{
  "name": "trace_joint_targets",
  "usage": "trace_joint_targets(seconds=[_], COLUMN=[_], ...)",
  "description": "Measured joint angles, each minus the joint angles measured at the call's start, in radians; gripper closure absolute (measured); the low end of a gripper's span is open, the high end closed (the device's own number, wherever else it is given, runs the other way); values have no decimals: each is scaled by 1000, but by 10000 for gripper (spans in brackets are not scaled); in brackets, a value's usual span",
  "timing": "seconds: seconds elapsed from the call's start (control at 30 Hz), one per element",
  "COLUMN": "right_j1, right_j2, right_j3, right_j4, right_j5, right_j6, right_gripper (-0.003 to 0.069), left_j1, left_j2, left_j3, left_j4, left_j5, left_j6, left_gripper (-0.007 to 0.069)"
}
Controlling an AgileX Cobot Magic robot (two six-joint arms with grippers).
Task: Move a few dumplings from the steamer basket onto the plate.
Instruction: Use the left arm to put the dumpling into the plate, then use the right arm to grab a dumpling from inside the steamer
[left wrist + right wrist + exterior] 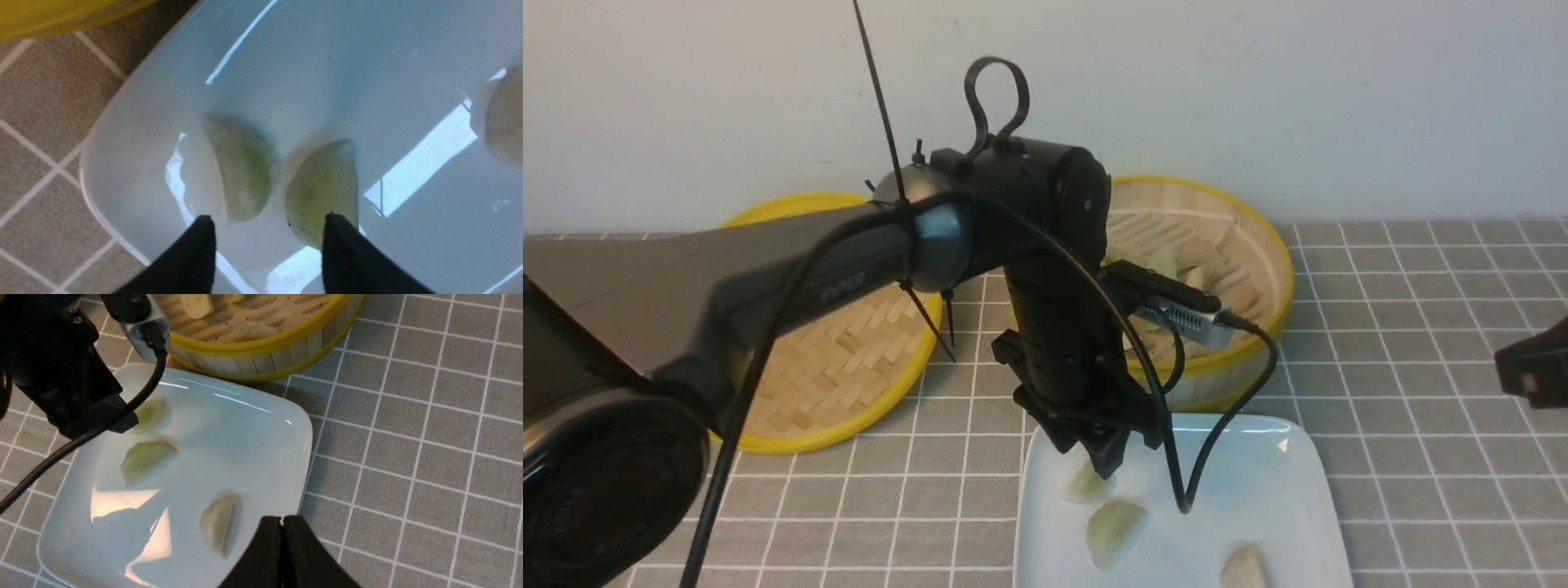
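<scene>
With left gripper [268, 220] open and empty over the far-left part of the plate [1282, 490], three dumplings [1115, 529] lying on it, and right gripper [282, 519] shut well off right, reach far and slightly right into the basket [1286, 269] just behind, nearer the left gripper.

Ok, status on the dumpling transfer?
Left hand open, empty, above the glossy white square plate. Right hand shut, empty. Three small half-moon dumplings on plate; more in round bamboo steamer basket. Black cable hangs over plate.
</scene>
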Motion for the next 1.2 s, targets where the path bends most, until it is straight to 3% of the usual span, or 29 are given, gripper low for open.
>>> trace_joint_targets(seconds=[0.13,0.27,0.37,0.4,0.43,0.47,0.63,0.8,0.93,1.0,1.2], right_j1=[0,0,0,1,0,0,0,5,24,29,31], right_j2=[65,161,329,338,401,443,600,741,946,1020,1186], right_j3=[-76,-186,-340,-349,-406,-443,-568,-638,-748,-791,-925], right_j4=[-1,-2,-1,0,10,24,93,110,68,42,-35], right_j5=[37,87,145,146,151,151,149,128,117,115,115], right_j6=[0,-32,-136,-144,-192,-220,-308,-390,-461,-466,-468], right_gripper=[673,673,673,673,673,673,648,557,385,333,224], left_j1=[0,0,0,0,0,2,17,27,29,29,29], left_j2=[1,0,-52,-63,-98,-132,-339,-508,-651,-704,-837], left_j3=[-25,-80,-97,-97,-96,-90,20,171,296,334,401], left_j4=[2,39,142,148,174,188,204,208,192,180,172], left_j5=[31,49,53,56,60,61,64,71,73,76,81], left_j6=[-5,-10,-28,-32,-45,-52,-91,-109,-135,-140,-152], left_gripper=[159,192,419,435,531,573,629,629,629,629,629])
